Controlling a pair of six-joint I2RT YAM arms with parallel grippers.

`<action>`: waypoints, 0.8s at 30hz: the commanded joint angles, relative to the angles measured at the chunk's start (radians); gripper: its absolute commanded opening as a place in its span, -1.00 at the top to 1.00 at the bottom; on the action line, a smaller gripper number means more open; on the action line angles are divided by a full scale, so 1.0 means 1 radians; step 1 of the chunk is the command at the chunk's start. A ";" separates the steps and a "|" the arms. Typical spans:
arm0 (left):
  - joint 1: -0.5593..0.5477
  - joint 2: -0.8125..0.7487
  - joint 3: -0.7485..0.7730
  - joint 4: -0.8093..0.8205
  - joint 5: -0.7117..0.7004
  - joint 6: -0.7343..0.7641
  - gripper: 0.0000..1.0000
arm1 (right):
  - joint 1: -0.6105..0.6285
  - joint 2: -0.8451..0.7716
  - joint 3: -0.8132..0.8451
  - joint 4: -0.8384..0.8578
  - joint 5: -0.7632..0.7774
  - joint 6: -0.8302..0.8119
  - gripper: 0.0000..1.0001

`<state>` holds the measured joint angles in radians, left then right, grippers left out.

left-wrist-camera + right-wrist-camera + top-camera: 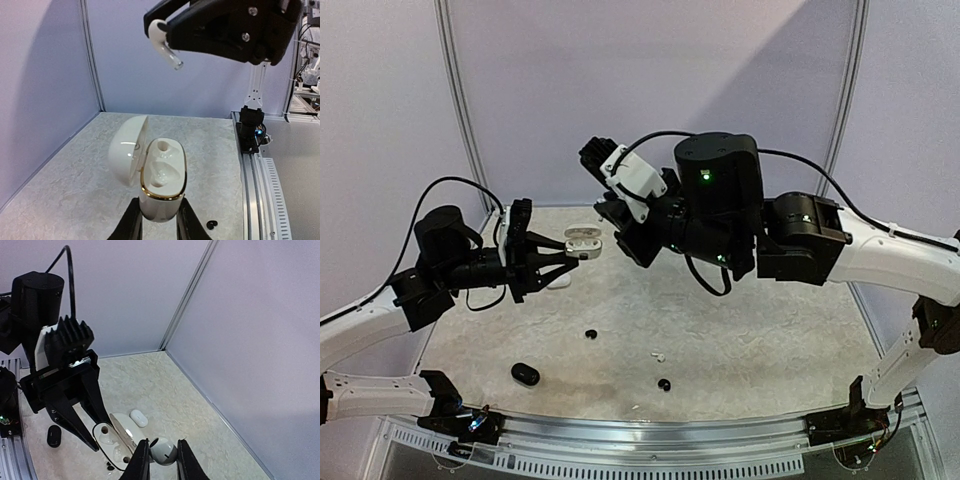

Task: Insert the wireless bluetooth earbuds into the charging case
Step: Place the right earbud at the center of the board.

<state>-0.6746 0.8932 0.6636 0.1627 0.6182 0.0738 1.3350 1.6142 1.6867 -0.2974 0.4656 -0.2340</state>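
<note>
Gripping earbud between right fingers, case apart

Directions are counted from the charging case in the top view. At 9 o'clock the left gripper, clamped on the case, and the left arm close the way. At 2 to 3 o'clock the right gripper, pinching a white earbud, and the bulky right arm fill the air. A gap of open air separates this earbud from the case sockets. The raised lid blocks one side of the sockets. The back wall stands at 12 o'clock. On the table, a closed white case lies at 7 o'clock and a black case farther along. The black earbuds lie at 6 and 5, with a second white earbud at 5. The stretch at 4 o'clock is open.
</note>
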 commanded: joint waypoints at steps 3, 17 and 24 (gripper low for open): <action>-0.016 0.015 0.026 0.014 -0.011 -0.093 1.00 | 0.018 0.025 -0.022 0.060 -0.054 -0.142 0.98; -0.014 0.015 0.023 0.046 -0.024 -0.136 1.00 | 0.036 0.099 -0.023 0.065 0.086 -0.283 1.00; -0.014 0.017 0.022 0.046 -0.029 -0.127 1.00 | 0.036 0.089 -0.038 0.095 0.118 -0.295 1.00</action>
<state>-0.6762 0.9066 0.6716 0.1829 0.5949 -0.0544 1.3651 1.7073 1.6627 -0.2260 0.5446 -0.5114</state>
